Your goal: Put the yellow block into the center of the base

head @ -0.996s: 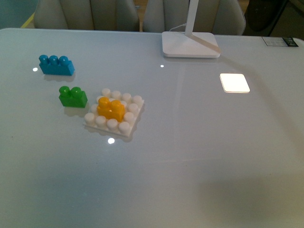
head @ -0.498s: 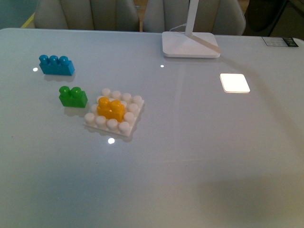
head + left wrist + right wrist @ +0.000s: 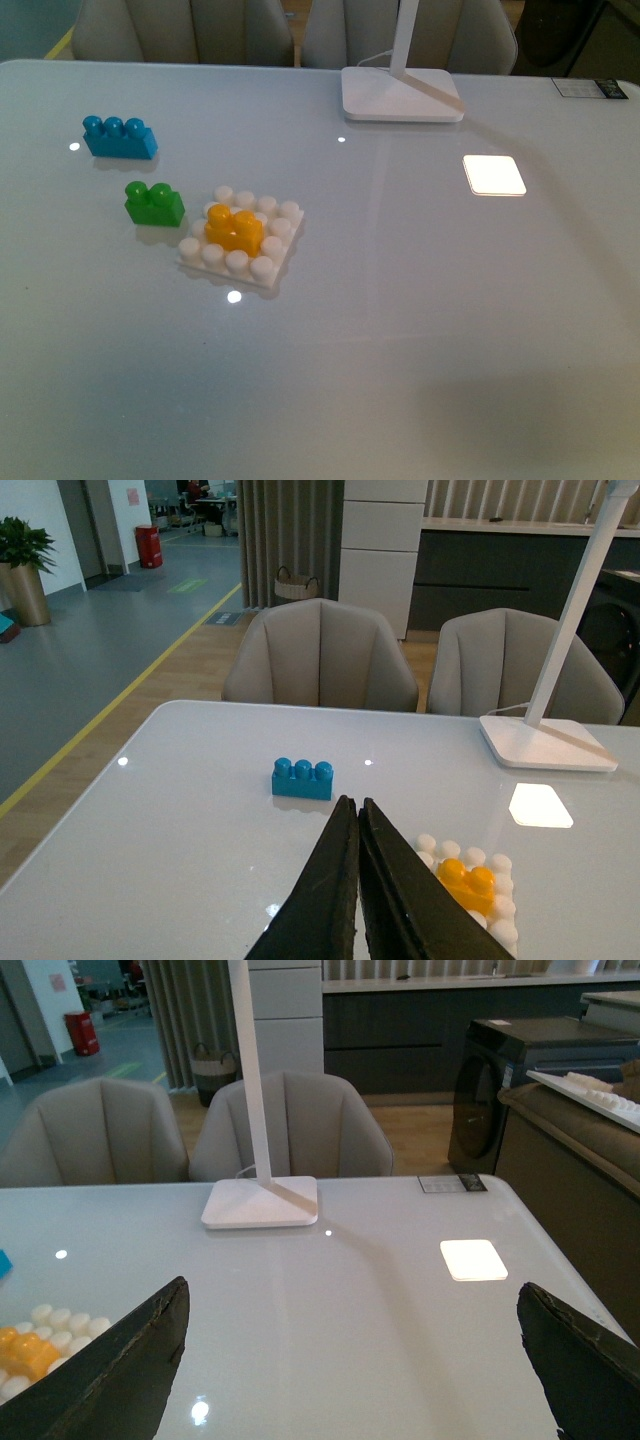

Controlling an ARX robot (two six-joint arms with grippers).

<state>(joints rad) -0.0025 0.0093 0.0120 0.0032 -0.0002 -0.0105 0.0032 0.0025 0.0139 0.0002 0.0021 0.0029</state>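
Yellow block: we see it seated on the middle studs of the base.
Left gripper: jaws pressed together, holding nothing, above the table.
Right gripper: jaws spread wide, empty.
Writing: a dark label at the table's far corner, too small for us to read.

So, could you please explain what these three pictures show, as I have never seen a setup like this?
It is a robot with two arms. One camera on its body looks over a white table; neither arm shows there. A yellow block sits on the middle of a studded white base, with a green brick and a blue brick beside it and a lamp foot at the back. The other two cameras sit on the wrists. The left hand is shut and holds nothing; the right hand is wide open.
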